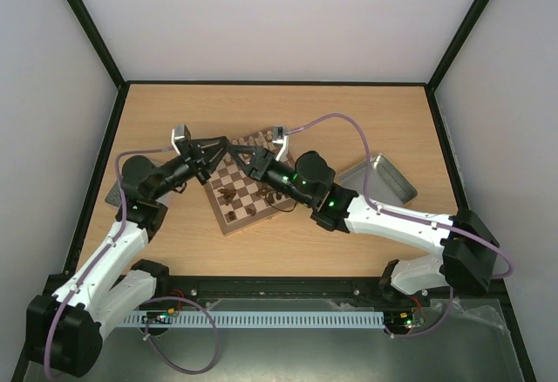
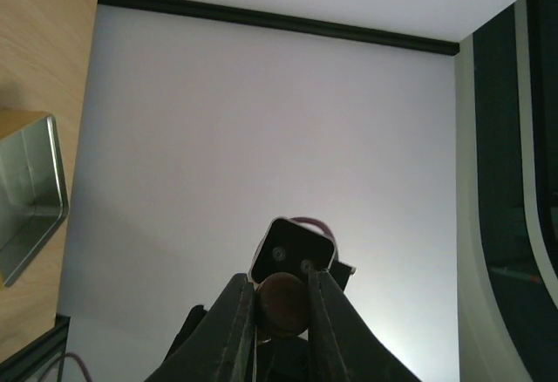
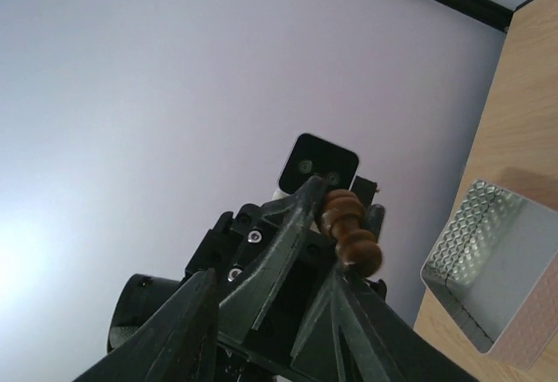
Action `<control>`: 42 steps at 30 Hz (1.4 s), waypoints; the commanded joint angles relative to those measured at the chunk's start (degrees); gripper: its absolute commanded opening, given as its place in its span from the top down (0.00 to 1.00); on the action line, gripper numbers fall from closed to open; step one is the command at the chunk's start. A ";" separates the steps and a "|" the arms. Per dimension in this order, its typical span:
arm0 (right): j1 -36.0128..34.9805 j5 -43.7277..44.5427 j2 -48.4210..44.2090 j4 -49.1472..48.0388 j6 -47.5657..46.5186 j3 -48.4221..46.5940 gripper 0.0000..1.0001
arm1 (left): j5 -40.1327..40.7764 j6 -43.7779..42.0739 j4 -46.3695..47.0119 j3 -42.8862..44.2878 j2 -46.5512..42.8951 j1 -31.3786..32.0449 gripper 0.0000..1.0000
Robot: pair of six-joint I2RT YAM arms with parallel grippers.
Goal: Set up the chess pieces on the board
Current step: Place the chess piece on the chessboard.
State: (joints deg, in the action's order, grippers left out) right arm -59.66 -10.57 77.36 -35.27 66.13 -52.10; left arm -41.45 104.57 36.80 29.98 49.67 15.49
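Above the far edge of the one chessboard (image 1: 240,181), two arms meet tip to tip. The left end effector (image 2: 281,284) pinches one dark brown chess piece (image 2: 281,305). The right end effector (image 1: 240,149) is close against it, and I cannot tell if it grips. Several dark pieces (image 1: 253,208) stand on the board, too small to count, and one metal tray (image 1: 384,177) lies to the right on the table (image 1: 349,112).

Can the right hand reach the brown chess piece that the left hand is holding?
Probably yes. The left hand holds the brown piece above the board, and the right hand is right up against it, with nothing between them.
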 commanded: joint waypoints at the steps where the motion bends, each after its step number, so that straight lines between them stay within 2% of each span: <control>1: -0.18 5.53 -0.43 -0.29 3.62 0.18 0.63 | 1.64 1.64 2.39 1.16 -1.18 0.07 0.88; 7: -0.16 8.34 -1.55 0.93 3.51 1.13 0.56 | 2.25 2.23 3.79 0.55 -0.95 0.09 0.87; 11: -0.15 6.89 0.05 -0.48 3.12 -0.54 0.57 | 1.87 2.55 4.41 0.53 -0.74 0.07 0.87; 21: -0.14 5.20 2.68 -2.02 1.61 -3.25 0.74 | 2.08 2.90 3.69 -0.31 -2.03 0.16 0.87; 34: -0.17 5.20 3.96 1.09 0.08 -5.87 0.96 | 1.93 2.31 3.55 -1.67 -1.81 0.16 0.85; 36: -0.19 5.24 3.66 2.18 -0.26 -5.98 0.98 | 2.07 0.99 3.00 -1.88 -1.43 0.16 0.80; 39: -0.18 6.00 3.01 5.70 -1.59 -6.36 0.98 | 2.10 -4.06 -0.70 -1.24 -0.86 0.08 0.64; 42: -0.10 6.38 2.60 12.40 -5.46 -7.90 0.98 | 2.33 -14.84 -11.50 0.16 -0.83 -0.41 0.49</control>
State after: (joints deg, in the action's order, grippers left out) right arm -59.66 -5.45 81.06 -30.22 65.54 -56.64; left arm -38.46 102.13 36.27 29.06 48.80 15.46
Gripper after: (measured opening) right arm 0.063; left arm 0.442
